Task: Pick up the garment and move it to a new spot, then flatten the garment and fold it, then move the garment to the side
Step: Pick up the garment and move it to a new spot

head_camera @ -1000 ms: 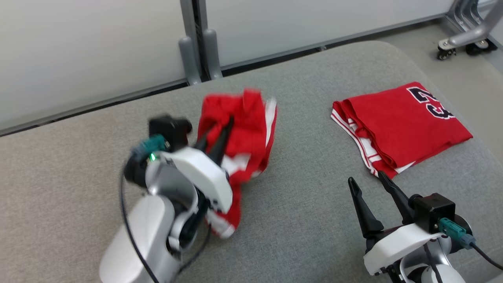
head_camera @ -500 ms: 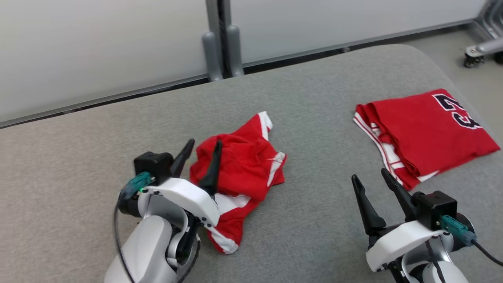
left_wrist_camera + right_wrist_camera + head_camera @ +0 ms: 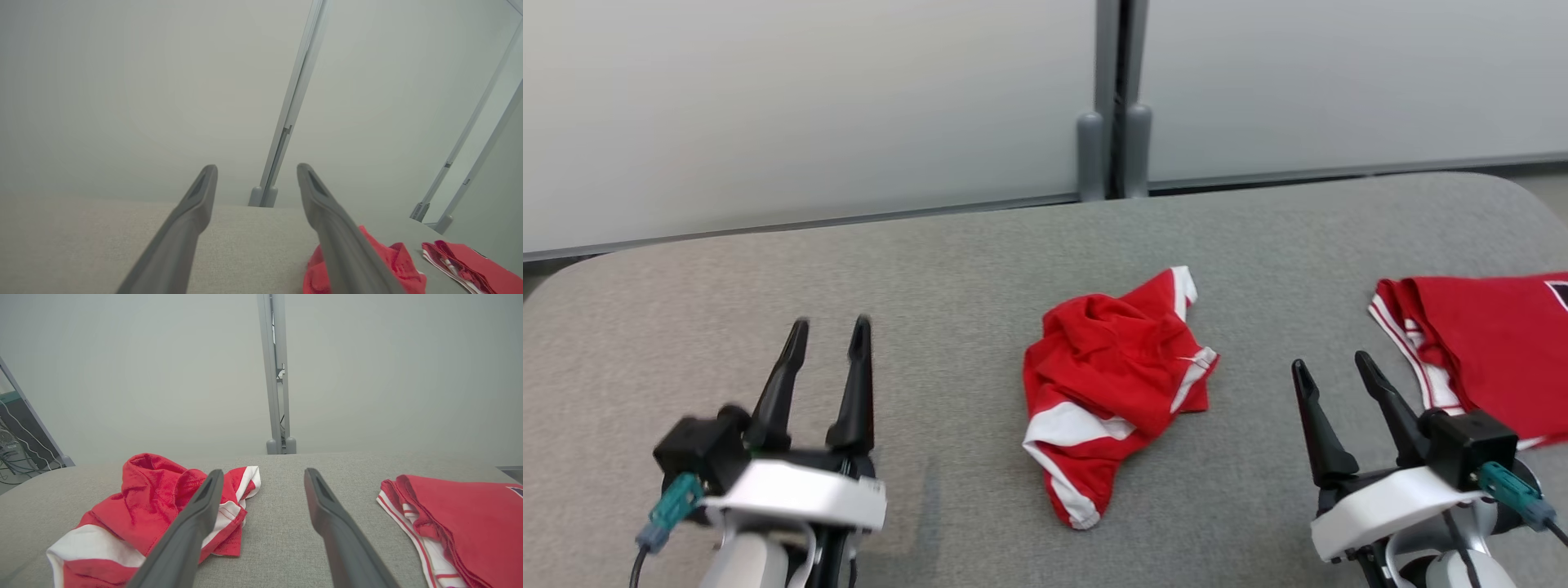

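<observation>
Head view: the left gripper and the right gripper both have their fingers spread, with nothing between them. The crumpled red garment lies on the grey pad, ahead and to the right of the left gripper and to the left of the right one, touching neither. A folded jersey sits just right of the right gripper.

Left wrist view: the fingers are apart, and the garment shows low and to the right of them, with the jersey farther right.

Right wrist view: the fingers are apart, and the garment is heaped to their left, partly behind the left finger.

The cloth looks light, soft and limp, so it will likely sag and bunch when lifted. The white-banded edges look like the best places to pinch, one for each gripper.
</observation>
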Controlling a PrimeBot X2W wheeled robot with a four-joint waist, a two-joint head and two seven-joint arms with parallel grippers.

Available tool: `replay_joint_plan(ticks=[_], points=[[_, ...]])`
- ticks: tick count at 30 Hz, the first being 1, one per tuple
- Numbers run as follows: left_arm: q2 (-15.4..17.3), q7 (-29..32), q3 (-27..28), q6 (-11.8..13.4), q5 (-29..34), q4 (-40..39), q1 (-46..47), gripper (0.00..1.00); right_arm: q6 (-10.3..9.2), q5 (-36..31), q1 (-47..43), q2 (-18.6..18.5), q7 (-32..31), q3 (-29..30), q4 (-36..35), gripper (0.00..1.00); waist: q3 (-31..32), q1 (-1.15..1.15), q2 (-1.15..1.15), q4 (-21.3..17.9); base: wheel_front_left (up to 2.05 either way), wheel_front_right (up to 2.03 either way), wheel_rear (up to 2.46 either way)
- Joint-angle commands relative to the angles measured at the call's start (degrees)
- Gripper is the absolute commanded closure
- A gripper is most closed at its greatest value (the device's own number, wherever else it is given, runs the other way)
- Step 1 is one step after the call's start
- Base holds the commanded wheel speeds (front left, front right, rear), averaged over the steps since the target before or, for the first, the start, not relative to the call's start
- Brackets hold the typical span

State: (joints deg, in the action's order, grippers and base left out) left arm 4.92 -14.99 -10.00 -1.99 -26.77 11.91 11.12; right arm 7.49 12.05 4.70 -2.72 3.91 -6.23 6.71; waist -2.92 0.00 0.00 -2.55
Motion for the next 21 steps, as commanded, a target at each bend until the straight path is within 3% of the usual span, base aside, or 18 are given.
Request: replay_joint_plan(ticks=[1, 7, 13, 21], points=[[0.5, -0.2, 1.4, -0.5, 1.4, -0.7, -3.1, 0.0, 0.01, -0.8, -0.2, -0.3, 1.5, 1.0, 0.5, 0.0, 1.9, 0.0, 0.0, 3.0, 0.0, 0.0, 0.0], [2.6, -0.2, 4.4, 1.2, 6.2, -1.3, -10.5, 0.0, 0.01, -0.4, -1.3, -0.4, 4.9, 4.6, 1.9, 0.0, 3.7, 0.0, 0.0, 5.6, 0.0, 0.0, 0.0], [3.9, -0.2, 6.8, 2.4, 8.4, -2.1, -15.2, 0.0, 0.01, -1.6, -2.4, -0.4, 4.4, 6.6, 3.0, 0.0, 4.3, 0.0, 0.0, 6.6, 0.0, 0.0, 0.0], [4.7, -0.2, 9.2, 1.5, 9.1, -1.7, -18.0, 0.0, 0.01, -4.2, -3.4, -0.5, 4.1, 8.5, 5.4, 0.0, 4.6, 0.0, 0.0, 5.8, 0.0, 0.0, 0.0]])
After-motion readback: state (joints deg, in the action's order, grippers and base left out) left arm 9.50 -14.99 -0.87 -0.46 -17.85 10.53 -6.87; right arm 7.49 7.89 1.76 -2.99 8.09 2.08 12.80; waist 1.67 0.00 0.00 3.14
